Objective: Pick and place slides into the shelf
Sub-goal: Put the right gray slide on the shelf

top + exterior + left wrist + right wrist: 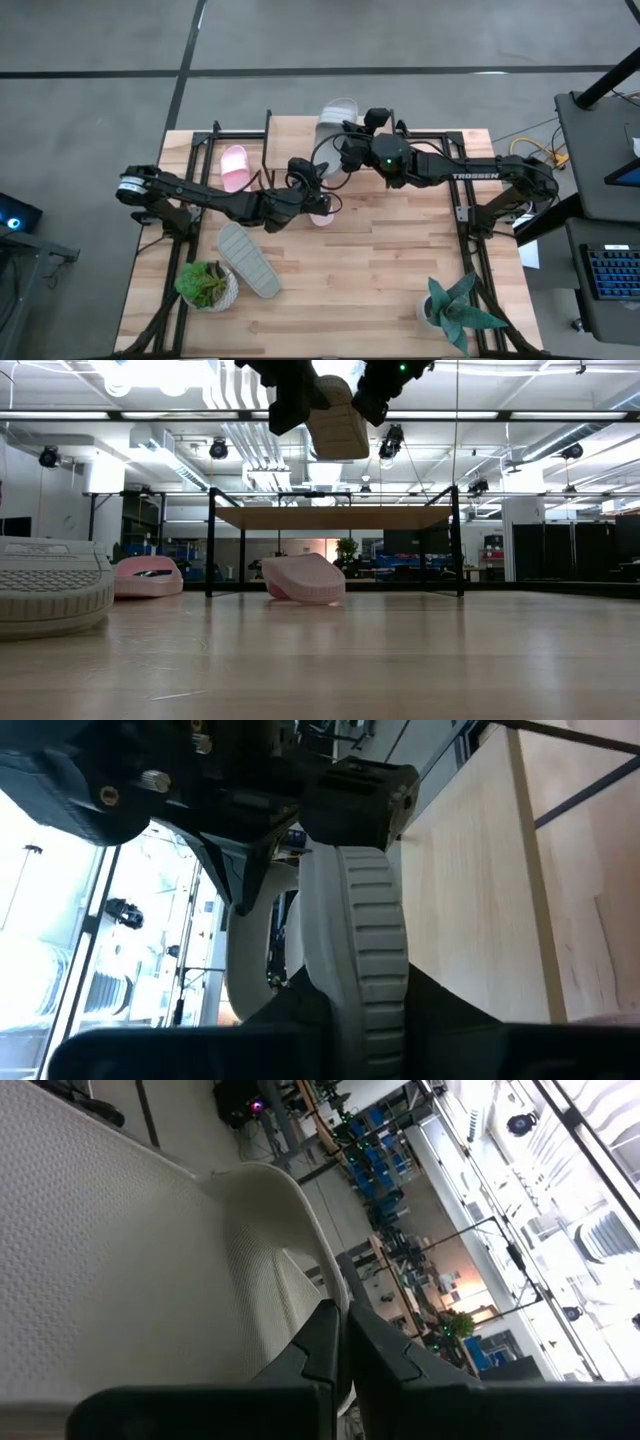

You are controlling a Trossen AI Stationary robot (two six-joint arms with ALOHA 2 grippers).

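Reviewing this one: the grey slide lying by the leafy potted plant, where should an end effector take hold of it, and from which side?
The grey slide appears to lie sole-up, flat on the table, with no strap showing to hook. Best to pinch across its two long edges near mid-length, coming straight down from above with the fingers square to its slanted long axis.

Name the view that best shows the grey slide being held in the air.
The low view: the grey slide hangs clear above the shelf. The high view shows it partly hidden by arms; both wrist views show only close-up parts.
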